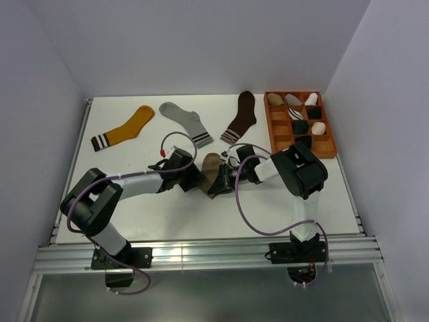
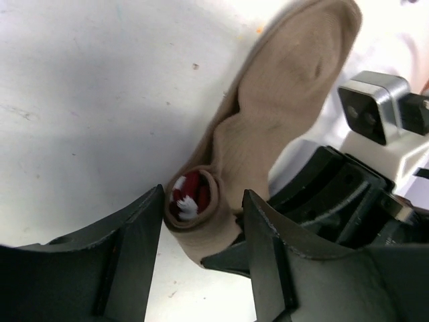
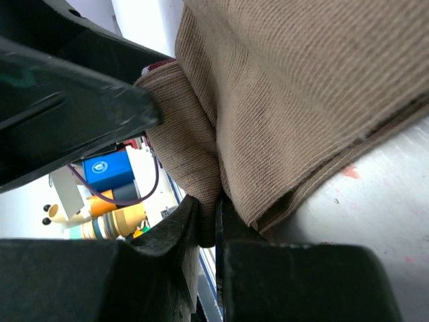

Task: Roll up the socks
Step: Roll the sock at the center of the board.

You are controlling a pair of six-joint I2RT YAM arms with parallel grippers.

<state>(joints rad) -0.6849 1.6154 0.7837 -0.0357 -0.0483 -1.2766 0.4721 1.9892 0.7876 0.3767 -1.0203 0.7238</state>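
Found a sock (image 1: 213, 168) on the table (image 1: 134, 215) between left gripper (image 1: 199, 180) and right gripper (image 1: 228, 177), three socks (image 1: 186, 119) behind, tray (image 1: 271, 127) back right.

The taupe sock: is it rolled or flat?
Partly rolled: the taupe sock has its cuff curled into a tube; the rest is unrolled.

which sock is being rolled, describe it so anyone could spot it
On the white table, look to the middle, where the left hand and right hand meet. The taupe sock is bunched between them. Unlike the mustard sock, grey sock and dark brown sock lying flat along the far edge, it is crumpled, its red-and-white cuff rolled inside.
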